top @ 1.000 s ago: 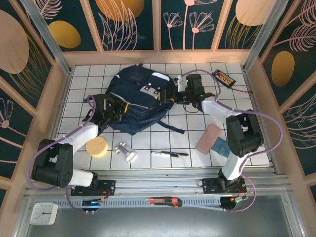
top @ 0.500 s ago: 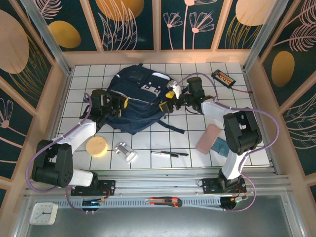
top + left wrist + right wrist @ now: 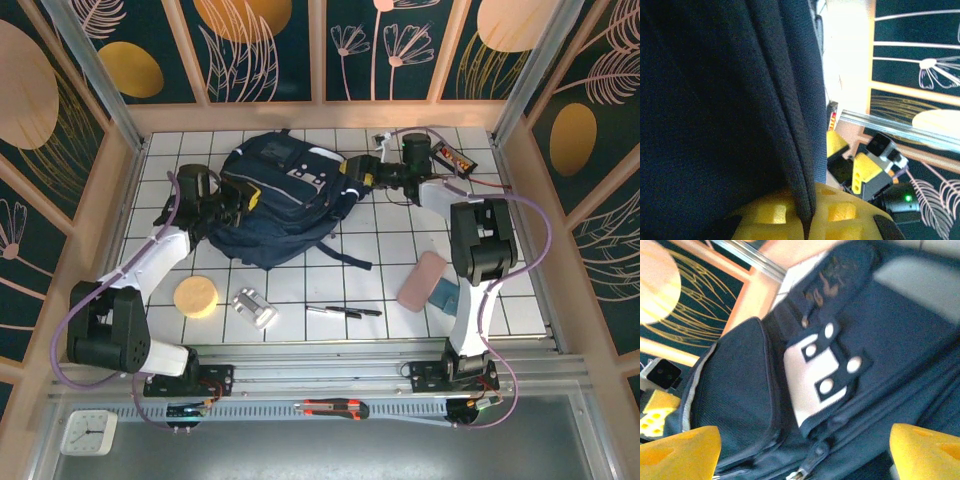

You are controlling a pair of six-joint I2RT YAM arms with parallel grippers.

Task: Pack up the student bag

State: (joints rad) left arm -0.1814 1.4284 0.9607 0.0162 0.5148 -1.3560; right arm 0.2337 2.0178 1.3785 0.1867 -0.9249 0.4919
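Backpack (image 3: 285, 200): dark navy, between both grippers, now shifted slightly rearward.
Left gripper (image 3: 245, 200): clamped on its side fabric fold.
Right gripper (image 3: 352, 182): jaws wide, beside its top edge, drawn back rightward; probably seeking the zip.
Packing not begun.

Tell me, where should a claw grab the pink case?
Probably from straight above, pinching the pink case across its narrow middle. It lies flat on the table, long and slim, so the short way is easiest to pinch. A teal thing sits against its lower right side, so grip nearer the upper end.
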